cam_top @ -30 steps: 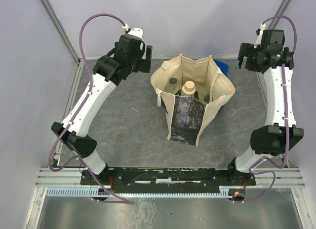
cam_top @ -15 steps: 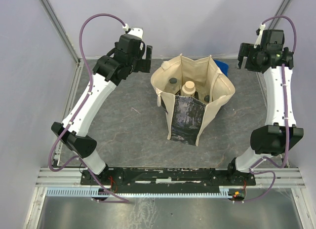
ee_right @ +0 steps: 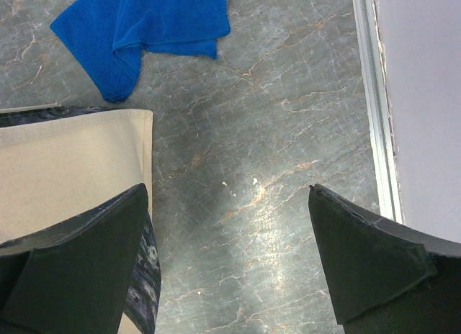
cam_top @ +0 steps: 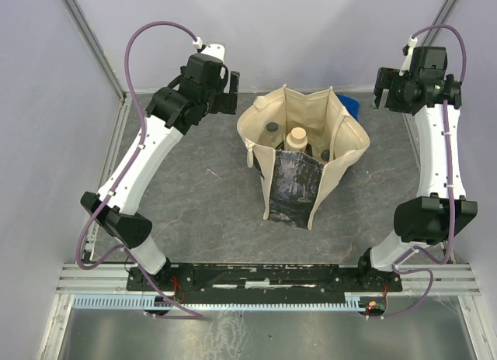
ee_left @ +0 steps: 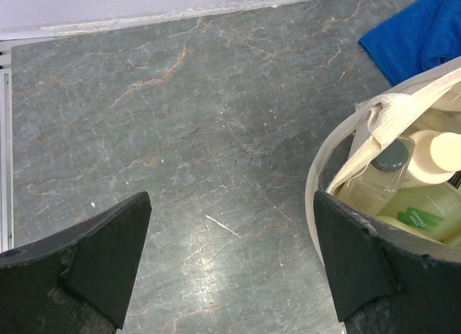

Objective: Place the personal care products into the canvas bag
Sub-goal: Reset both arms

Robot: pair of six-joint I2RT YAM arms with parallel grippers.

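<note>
Bottles (cam_top: pixel 296 137) sit inside canvas bag (cam_top: pixel 347 154) mid counter (cam_top: pixel 210 205), left fingers (ee_left: pixel 108 255) & right fingers (ee_right: pixel 360 255) spread wide, empty, flanking it at far end; job looks done, so pull arms back w/o snagging bag rim or blue cloth (ee_right: pixel 144 21).

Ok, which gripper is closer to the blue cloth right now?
Right. The right gripper hangs open just to the right of the blue cloth, which lies at the canvas bag's far right corner. The left gripper, also open, is across the bag from it.
</note>
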